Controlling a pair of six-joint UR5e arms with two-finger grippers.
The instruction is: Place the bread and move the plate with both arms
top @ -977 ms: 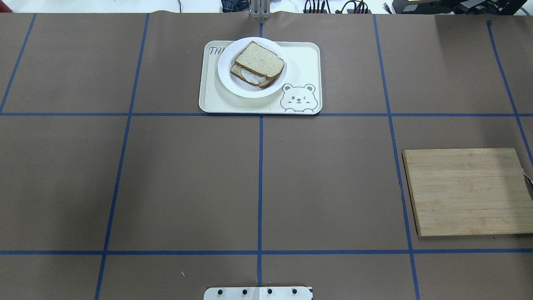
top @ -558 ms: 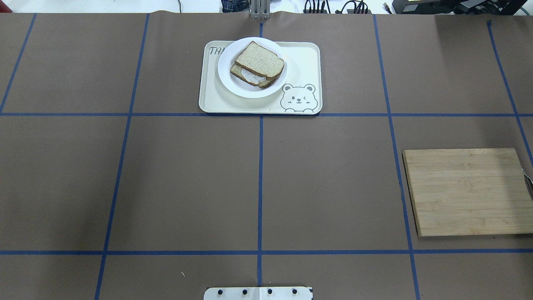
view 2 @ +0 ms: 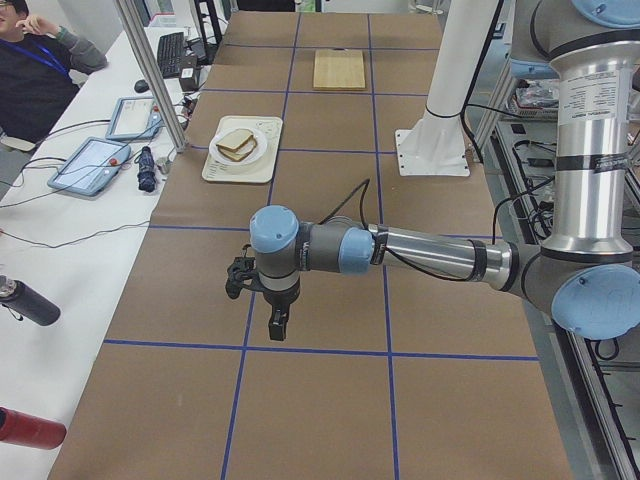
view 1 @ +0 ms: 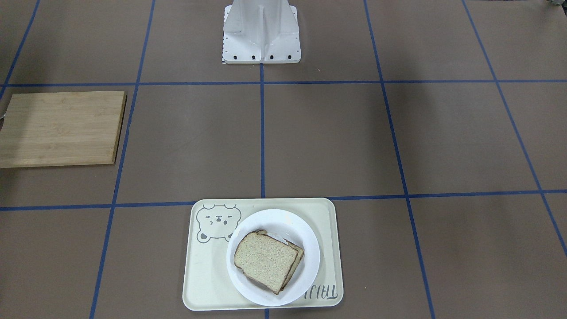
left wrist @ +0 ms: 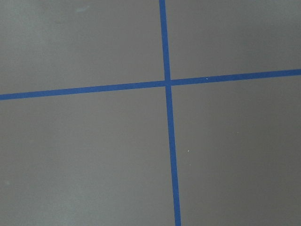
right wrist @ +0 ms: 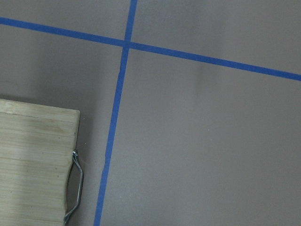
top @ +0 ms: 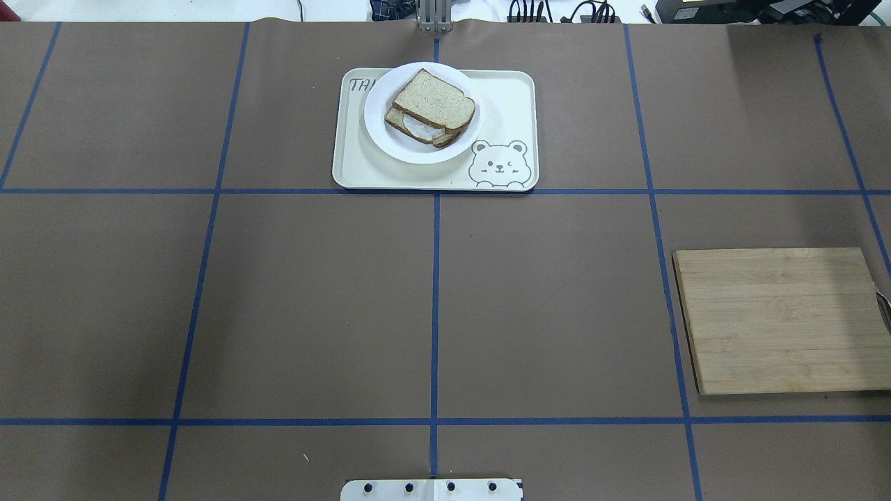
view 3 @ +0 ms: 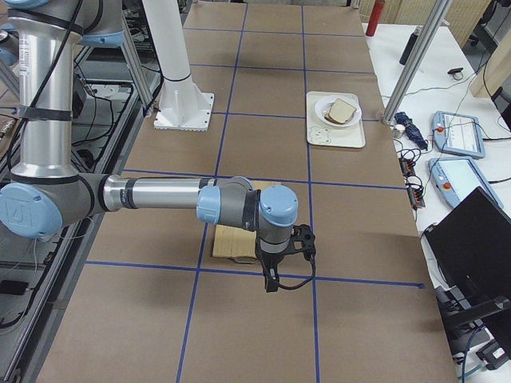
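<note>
A cream tray [top: 355,163] with a bear drawing [top: 498,165] is lying at the far middle of the brown surface [top: 313,299], which blue tape lines [top: 434,313] are dividing into squares. A sandwich on a white plate is sitting near the tray's lettered end. A wooden cutting board [top: 779,320] is sitting well apart on the right, its metal handle [right wrist: 80,186] facing outward. A person [view 2: 30,70] is sitting at a white side table [view 2: 90,260] carrying two tablets [view 2: 88,165].

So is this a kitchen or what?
Probably a robot lab: the table has a blue tape grid, robot arms reach over it, and control tablets sit on a side bench.
</note>
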